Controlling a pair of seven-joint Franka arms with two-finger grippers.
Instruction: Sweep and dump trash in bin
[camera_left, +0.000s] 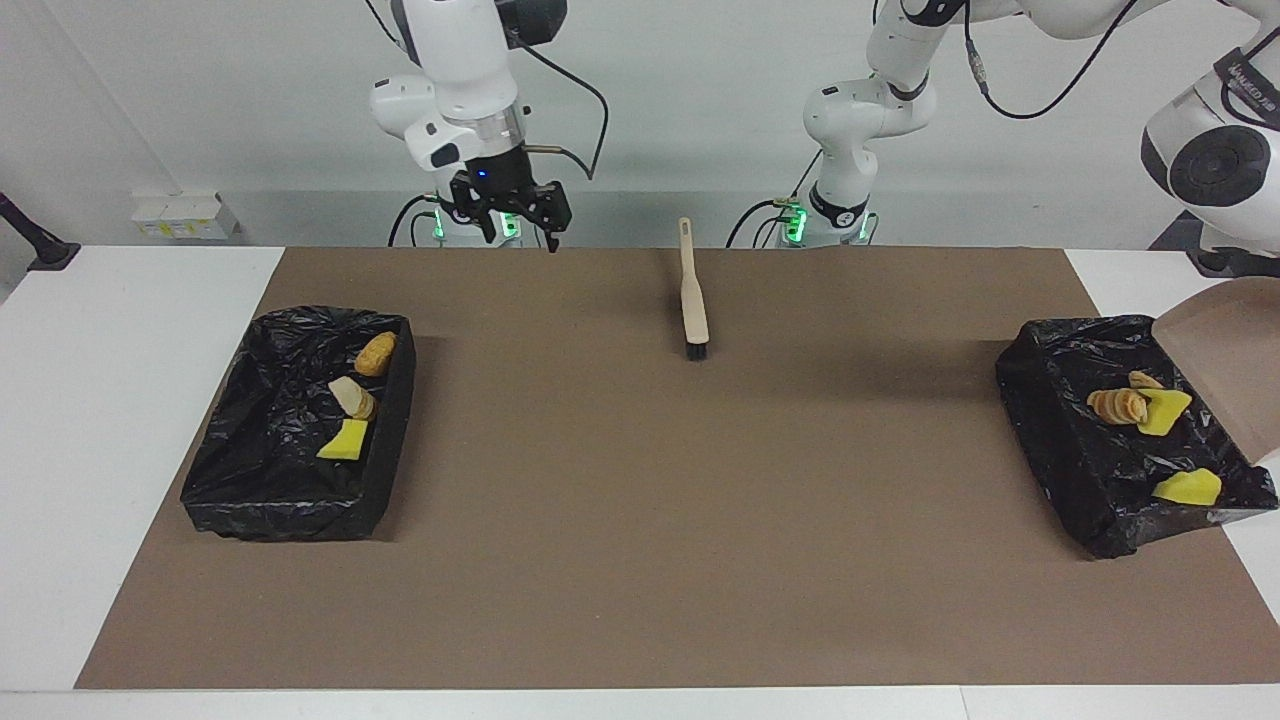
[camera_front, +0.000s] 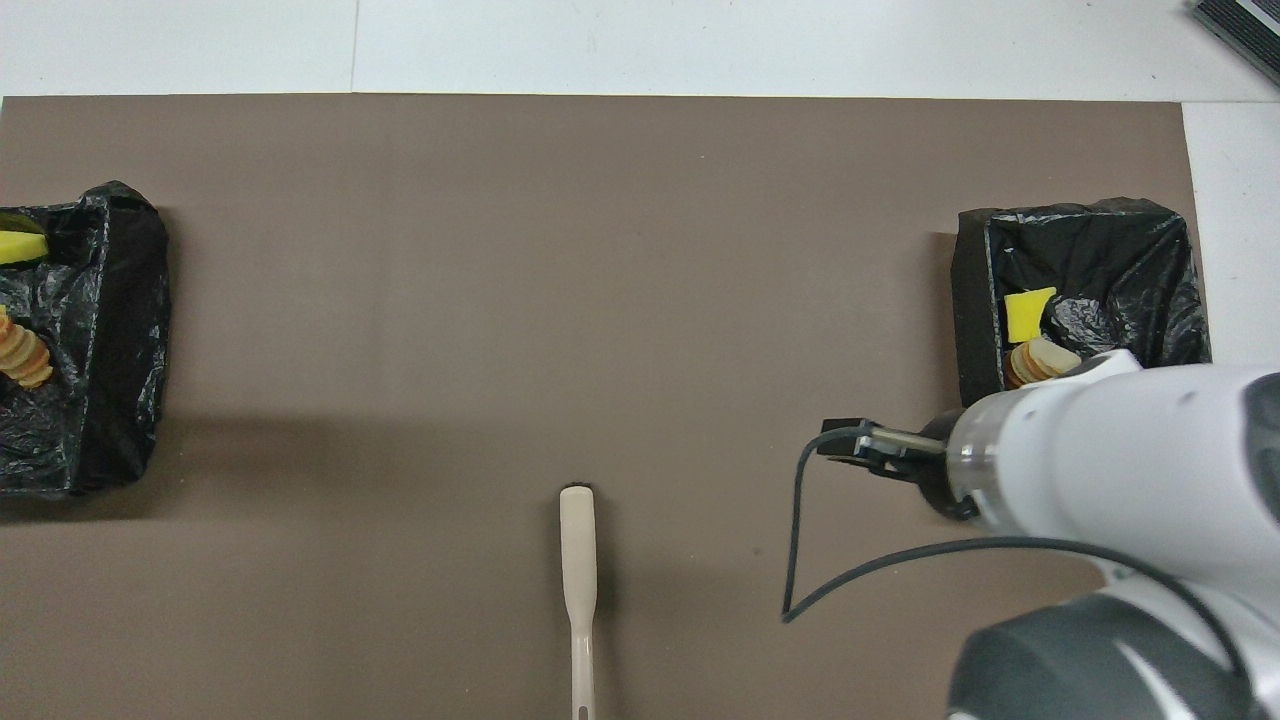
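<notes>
I saw the trash (camera_left: 1140, 405) lying in the black-lined bin (camera_left: 1060, 440) at the left arm's end. My right gripper (camera_left: 512, 208) hung spread-fingered; the left, out of view, was clamped on the tilted dustpan (camera_left: 1235, 350).

The right gripper (camera_left: 521, 240), jaws apart, is hanging high over the brown mat (camera_left: 640, 520), with only bare mat lying beneath it. Toward the left arm's end from it, the brush (camera_left: 693, 300) is lying flat, the one low thing crossing that path. Forward of the gripper, toward the right arm's end, the black-lined bin (camera_left: 290, 500) is standing with its walls raised. Between brush and bin the mat is lying open. Well away, the tilted dustpan (camera_left: 1235, 350) is leaning over the other bin (camera_left: 1060, 440), crowding the space above it.
</notes>
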